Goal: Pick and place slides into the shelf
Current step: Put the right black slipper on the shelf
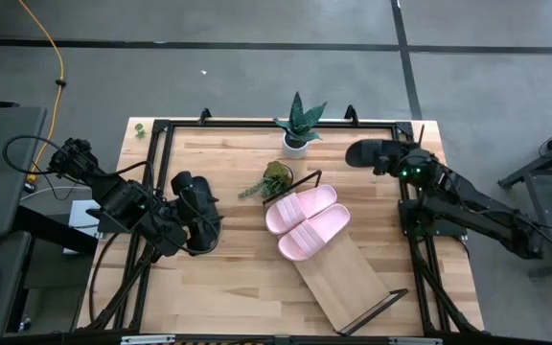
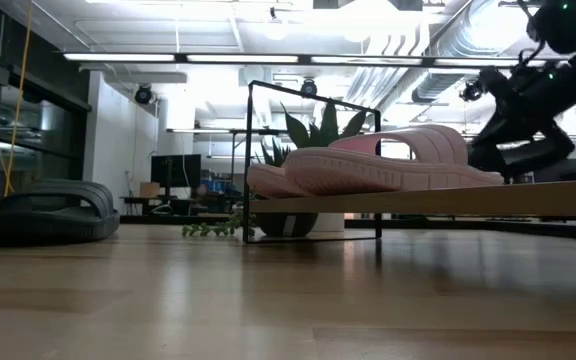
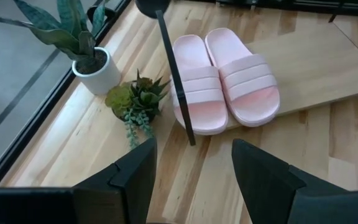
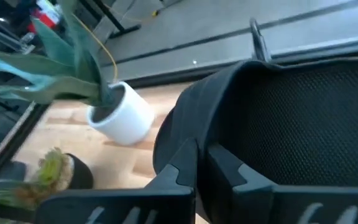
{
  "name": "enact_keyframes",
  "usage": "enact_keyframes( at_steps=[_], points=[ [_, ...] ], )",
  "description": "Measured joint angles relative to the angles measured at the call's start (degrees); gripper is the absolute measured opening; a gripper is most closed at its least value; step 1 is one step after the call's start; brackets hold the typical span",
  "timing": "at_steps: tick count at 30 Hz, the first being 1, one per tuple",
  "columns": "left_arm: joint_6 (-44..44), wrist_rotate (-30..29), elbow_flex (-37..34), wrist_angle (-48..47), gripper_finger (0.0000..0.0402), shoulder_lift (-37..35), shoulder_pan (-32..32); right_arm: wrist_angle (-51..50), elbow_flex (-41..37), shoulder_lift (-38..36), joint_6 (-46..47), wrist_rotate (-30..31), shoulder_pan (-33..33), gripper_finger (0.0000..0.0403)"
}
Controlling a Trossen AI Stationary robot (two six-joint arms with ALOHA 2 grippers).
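Two light pink slides lie side by side on the far end of the light-wood shelf, soles down; the left wrist view also shows these pink slides. One black slide rests sole-down on the table at the left. My left gripper is open and sits over that slide; I cannot see whether it touches it. My right gripper is shut on the second black slide above the table's far right corner. My right gripper pinches the black slide between its two fingers at its edge, beside the textured footbed. The slide reaches from the fingers toward the table's left. In the low view the gripper is high above the tabletop, so the slide is lifted clear.
A spiky plant in a white pot stands at the far edge. A small succulent sits next to the shelf's far wire frame. Bare tabletop lies along the near side and between the left slide and the shelf.
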Motion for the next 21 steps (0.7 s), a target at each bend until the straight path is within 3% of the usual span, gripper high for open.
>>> enact_keyframes(
  at_steps=[13, 21],
  points=[
    [0.00, 0.05, 0.00, 0.04, 0.0198, 0.00, 0.00, 0.46, 14.26, 5.99, -7.95, -1.19, -1.09, 0.0000],
    [0.00, 0.07, 0.00, 0.07, 0.0198, 0.00, 0.00, -0.12, 23.65, 11.35, -12.40, -6.62, -1.07, 0.0000]
  ],
)
